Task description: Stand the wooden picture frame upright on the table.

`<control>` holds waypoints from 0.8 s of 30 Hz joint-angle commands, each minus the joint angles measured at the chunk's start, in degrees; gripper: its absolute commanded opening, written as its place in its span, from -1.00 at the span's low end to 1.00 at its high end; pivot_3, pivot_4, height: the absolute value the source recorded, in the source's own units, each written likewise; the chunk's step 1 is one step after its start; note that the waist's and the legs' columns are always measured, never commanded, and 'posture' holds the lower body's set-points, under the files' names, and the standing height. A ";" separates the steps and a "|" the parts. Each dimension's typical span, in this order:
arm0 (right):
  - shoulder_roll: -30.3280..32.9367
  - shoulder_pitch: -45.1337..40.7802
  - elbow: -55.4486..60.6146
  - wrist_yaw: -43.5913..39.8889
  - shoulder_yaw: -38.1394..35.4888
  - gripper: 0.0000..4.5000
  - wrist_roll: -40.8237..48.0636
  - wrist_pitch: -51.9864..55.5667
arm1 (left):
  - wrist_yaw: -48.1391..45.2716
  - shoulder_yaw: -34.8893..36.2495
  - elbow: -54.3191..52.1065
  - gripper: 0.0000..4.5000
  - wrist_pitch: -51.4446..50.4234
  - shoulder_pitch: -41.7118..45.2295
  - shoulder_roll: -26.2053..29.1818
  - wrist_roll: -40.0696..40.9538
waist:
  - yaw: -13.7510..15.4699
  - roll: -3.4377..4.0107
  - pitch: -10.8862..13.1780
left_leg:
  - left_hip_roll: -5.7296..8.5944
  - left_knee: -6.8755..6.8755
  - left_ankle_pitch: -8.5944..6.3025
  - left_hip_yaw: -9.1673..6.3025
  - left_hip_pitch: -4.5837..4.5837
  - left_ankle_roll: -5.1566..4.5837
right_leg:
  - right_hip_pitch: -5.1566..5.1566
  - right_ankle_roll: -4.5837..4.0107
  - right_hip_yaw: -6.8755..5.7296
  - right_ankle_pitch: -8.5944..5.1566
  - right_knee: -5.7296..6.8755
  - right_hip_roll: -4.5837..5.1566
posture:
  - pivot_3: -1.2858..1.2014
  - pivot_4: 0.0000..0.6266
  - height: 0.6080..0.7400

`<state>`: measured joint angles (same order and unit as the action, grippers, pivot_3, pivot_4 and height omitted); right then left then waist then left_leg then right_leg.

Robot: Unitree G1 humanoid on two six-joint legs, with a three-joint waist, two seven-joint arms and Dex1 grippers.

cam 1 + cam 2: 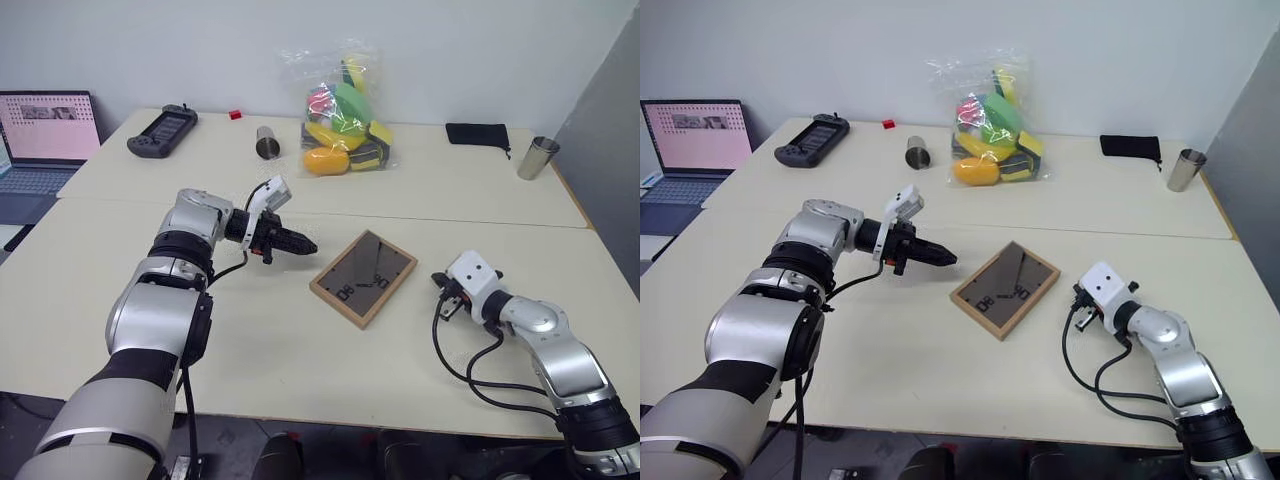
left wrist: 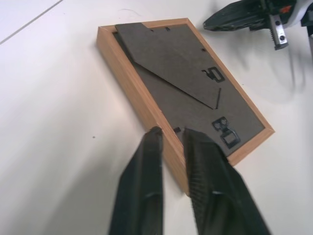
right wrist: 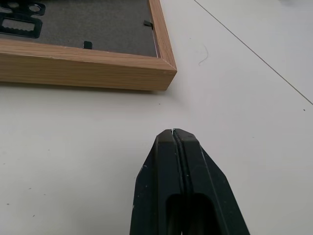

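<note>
Light-wood picture frame (image 1: 363, 277) lies flat, dark back panel up, mid-table (image 1: 300, 350), stand folded down. Just left of it hovers the left gripper (image 1: 303, 244), fingers nearly closed on nothing. To its right, the right gripper (image 3: 174, 132) rests low near a frame corner, clenched tight and empty. A bag of colourful toys (image 1: 343, 115) sits well behind.

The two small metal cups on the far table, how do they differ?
The steel cup near the toy bag lies on its side, open mouth facing the camera; the steel cup at the far right edge stands upright. The first sits mid-table, the second near the grey wall. Both are plain silver metal.
</note>
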<state>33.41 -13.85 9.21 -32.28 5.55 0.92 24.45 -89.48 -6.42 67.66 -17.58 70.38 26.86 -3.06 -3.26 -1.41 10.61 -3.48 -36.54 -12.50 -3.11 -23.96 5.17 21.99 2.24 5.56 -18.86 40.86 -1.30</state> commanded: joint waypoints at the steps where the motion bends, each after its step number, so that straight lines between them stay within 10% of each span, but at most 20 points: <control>1: 0.57 -0.11 1.52 -0.06 -1.84 -1.00 0.24 0.10 | -0.25 -0.55 -1.27 -0.98 0.81 0.71 -0.94 0.05 | 0.00 0.00 0.00 | 0.00 -0.02 0.00 0.00 -0.01 0.00 | 0.00 0.00 0.00 0.00 0.00 0.00 | 0.03 -0.52 1.00; 24: -0.86 -0.66 6.67 -0.35 0.42 -1.00 0.29 2.64 | 15.90 -4.38 4.77 -0.98 11.41 0.70 -6.96 -5.94 | 0.05 0.00 0.00 | 0.01 -0.13 -0.01 -0.01 -0.08 -0.01 | 0.01 0.00 0.02 0.00 0.03 -0.01 | 0.03 -0.52 1.00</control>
<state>32.79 -14.47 13.42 -32.54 5.94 1.20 26.82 -72.98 -11.77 72.69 -6.78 69.05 20.43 -9.77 -3.21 -1.42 10.61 -3.47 -36.67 -12.50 -3.12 -24.04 5.16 22.00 2.24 5.58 -18.86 40.89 -1.30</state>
